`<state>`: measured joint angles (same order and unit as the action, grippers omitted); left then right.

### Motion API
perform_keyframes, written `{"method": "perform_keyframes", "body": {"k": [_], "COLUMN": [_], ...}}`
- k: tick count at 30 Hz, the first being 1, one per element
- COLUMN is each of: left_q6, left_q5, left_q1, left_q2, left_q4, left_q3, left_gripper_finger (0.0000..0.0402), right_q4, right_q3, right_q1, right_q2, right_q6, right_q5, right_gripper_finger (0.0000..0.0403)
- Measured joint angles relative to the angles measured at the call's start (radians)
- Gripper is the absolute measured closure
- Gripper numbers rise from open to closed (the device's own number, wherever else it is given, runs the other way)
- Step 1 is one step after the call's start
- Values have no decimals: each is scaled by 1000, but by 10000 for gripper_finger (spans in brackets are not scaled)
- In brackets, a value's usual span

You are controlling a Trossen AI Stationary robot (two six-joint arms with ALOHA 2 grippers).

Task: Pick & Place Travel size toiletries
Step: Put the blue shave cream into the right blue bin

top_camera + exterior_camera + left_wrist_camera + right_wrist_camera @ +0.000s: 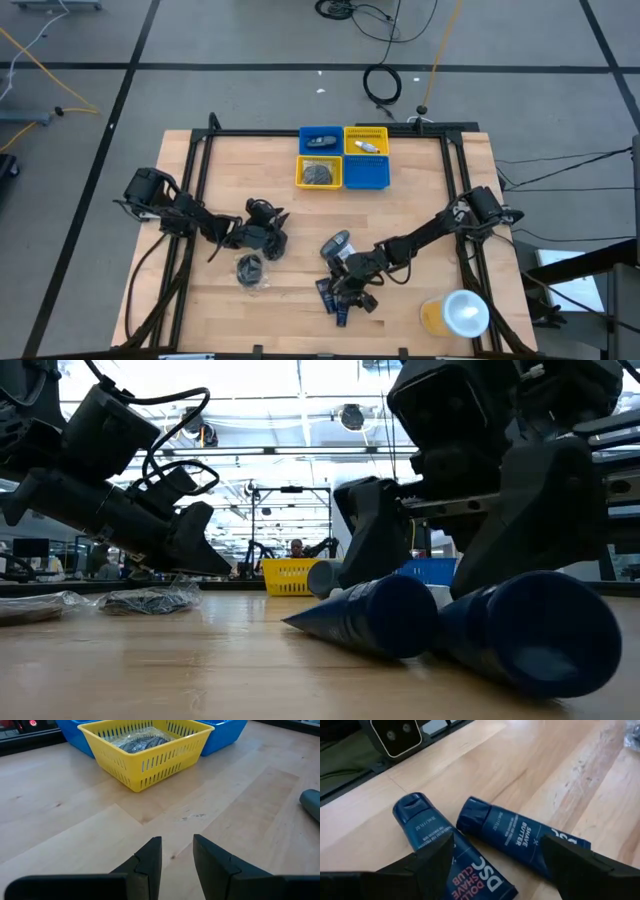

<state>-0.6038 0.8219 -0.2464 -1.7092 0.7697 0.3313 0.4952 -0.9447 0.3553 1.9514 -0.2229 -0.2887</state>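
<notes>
Two dark blue tubes (520,837) (427,827) lie side by side on the wooden table, caps toward its near edge; they also show as the tubes (335,298) in the high view. My right gripper (497,840) hovers open right over them, one finger on either side, pointing slantwise down; I see no contact. A grey-blue tube (336,243) lies just behind it. My left gripper (177,842) stands partly closed at centre left with nothing between its fingers. A dark wrapped disc (250,270) lies on the table near it.
Two blue and two yellow square bins (344,157) stand at the far middle; one yellow bin (145,750) holds a dark wrapped item. A big yellow cup with a white lid (457,313) stands at the near right corner. Bare wood lies between the grippers and the bins.
</notes>
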Motion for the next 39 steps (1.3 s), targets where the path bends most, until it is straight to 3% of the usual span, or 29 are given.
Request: {"method": "perform_keyframes", "body": {"k": [13,26,39], "left_q6": [2,-4,-1], "left_q5": [-11,-13,-13], "left_q1": [1,1,1], "left_q2": [0,0,0], "left_q4": [-4,-3,-3], "left_q3": [0,0,0], "left_gripper_finger": [293,293,293], "right_q4": [-88,-13,-51], "right_q3": [0,-1,-2], "right_q1": [102,129,124], "right_q2": [-70,40,46], "right_q6": [135,31,177], "right_q5": [36,71,90], "right_gripper_finger": [115,121,220]}}
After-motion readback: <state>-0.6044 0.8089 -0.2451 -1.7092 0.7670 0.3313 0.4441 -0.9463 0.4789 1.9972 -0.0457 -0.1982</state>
